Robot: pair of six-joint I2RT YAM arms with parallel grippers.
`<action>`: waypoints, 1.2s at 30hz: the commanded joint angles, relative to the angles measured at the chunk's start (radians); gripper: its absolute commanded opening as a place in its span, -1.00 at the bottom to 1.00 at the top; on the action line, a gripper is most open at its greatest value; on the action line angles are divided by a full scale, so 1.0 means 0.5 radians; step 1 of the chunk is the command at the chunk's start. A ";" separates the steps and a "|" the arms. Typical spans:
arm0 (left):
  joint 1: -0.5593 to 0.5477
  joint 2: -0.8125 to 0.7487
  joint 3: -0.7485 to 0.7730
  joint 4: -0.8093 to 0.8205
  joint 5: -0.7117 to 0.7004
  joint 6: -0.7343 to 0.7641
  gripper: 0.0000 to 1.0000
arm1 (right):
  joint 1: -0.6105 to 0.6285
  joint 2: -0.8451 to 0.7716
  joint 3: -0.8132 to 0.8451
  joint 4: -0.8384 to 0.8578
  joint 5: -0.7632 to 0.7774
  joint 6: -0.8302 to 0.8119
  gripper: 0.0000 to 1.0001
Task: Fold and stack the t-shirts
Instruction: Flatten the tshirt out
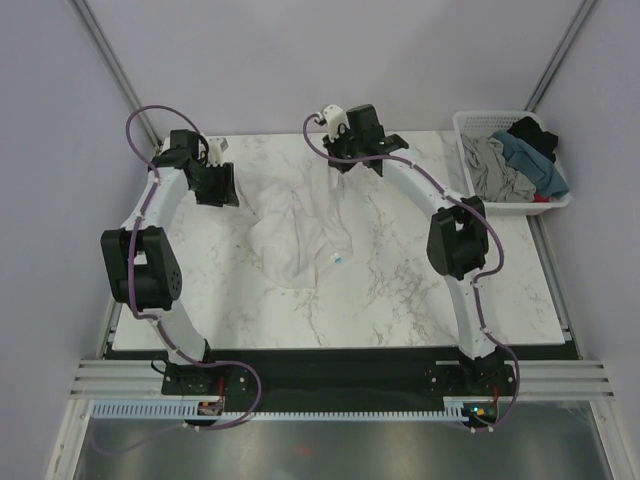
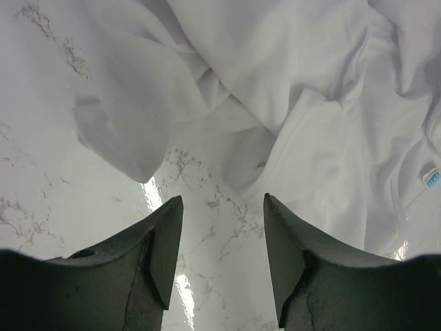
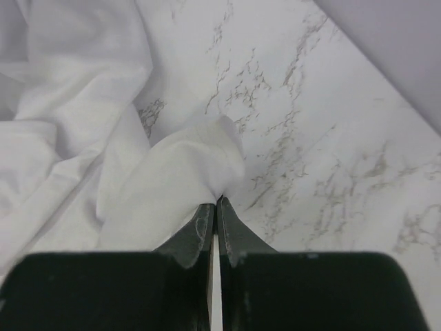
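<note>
A large white t-shirt [image 1: 300, 225] lies crumpled in the middle of the marble table [image 1: 420, 300]. My right gripper [image 1: 340, 163] is at the shirt's far edge, shut on a pinch of the white fabric [image 3: 200, 162]; its closed tips [image 3: 216, 201] grip the bunched cloth. My left gripper [image 1: 222, 190] is at the shirt's far left and is open and empty. In the left wrist view it [image 2: 224, 203] hovers over bare marble just short of the shirt's edge [image 2: 289, 117]. Grey, teal-blue and black t-shirts [image 1: 510, 160] lie piled in the basket.
A white plastic lattice basket [image 1: 482, 121] stands at the table's far right corner. Grey walls and metal frame rails close the far side. The shirt's small label [image 1: 337, 259] [image 2: 431, 177] shows on the fabric.
</note>
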 commanded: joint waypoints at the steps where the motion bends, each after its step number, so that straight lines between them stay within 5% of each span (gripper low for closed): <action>1: -0.001 -0.129 0.040 0.049 0.047 -0.066 0.16 | 0.103 -0.404 -0.117 0.025 0.061 -0.220 -0.85; 11: 0.005 -0.319 -0.108 0.043 0.066 -0.075 0.16 | 0.373 -0.990 -0.937 -0.137 -0.086 -0.361 -0.76; 12: 0.002 -0.322 -0.138 0.043 0.066 -0.075 0.16 | 0.380 -1.009 -0.977 -0.131 -0.059 -0.352 -0.48; 14: 0.002 -0.322 -0.151 0.043 0.066 -0.075 0.16 | 0.380 -1.058 -1.060 -0.122 0.100 -0.288 -0.28; 16: 0.002 -0.338 -0.160 0.043 0.066 -0.075 0.16 | 0.380 -1.128 -1.127 -0.098 0.202 -0.266 0.30; 18: 0.002 -0.341 -0.166 0.043 0.066 -0.075 0.16 | 0.380 -1.190 -1.155 -0.076 0.319 -0.239 0.48; 22: 0.005 -0.301 -0.178 0.043 0.066 -0.075 0.16 | 0.377 -1.175 -1.167 -0.165 0.175 0.012 0.54; 27: 0.002 -0.231 -0.166 0.043 0.066 -0.075 0.16 | 0.380 -1.004 -1.281 -0.128 -0.364 0.246 0.46; 36: 0.002 -0.013 -0.151 0.043 0.066 -0.075 0.16 | 0.334 -0.534 -1.137 -0.070 -0.479 0.390 0.32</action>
